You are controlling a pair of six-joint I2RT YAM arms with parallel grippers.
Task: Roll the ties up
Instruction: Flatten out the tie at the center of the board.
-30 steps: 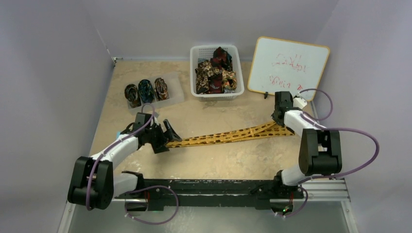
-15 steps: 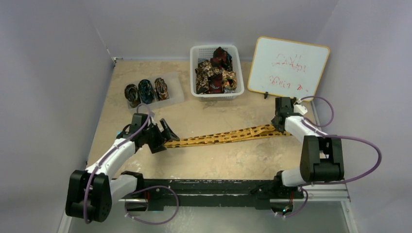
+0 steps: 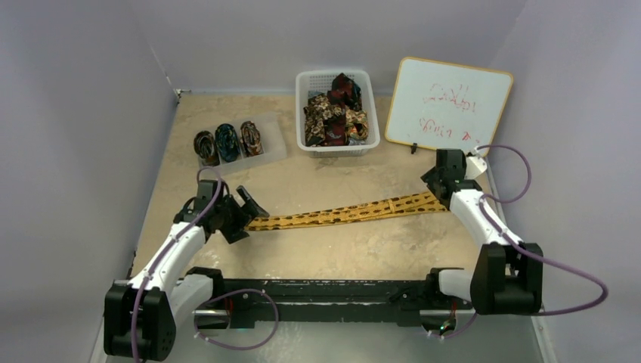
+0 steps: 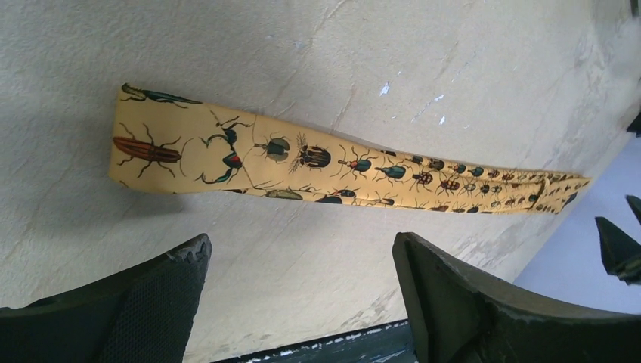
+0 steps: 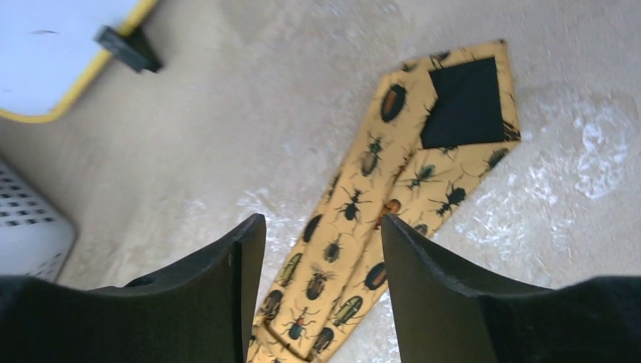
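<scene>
left gripper (image 4: pixel 302 249) is spread wide, holding nothing, by the left end of the yellow tie (image 3: pixel 340 214), flat on the table (image 3: pixel 340 257). right gripper (image 5: pixel 321 227) hangs spread and empty over its other end; only wrist views show its bugs (image 4: pixel 314 156)

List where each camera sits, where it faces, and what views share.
Top external: above, behind the bases, looking down on the table; both arms, left hand, right hand show.
Left wrist: on the left arm, facing down at the beetle-print yellow tie; own fingers show.
Right wrist: on the right arm, facing down at the tie's right end; own fingers show.
Shared: all three see the tie.
</scene>
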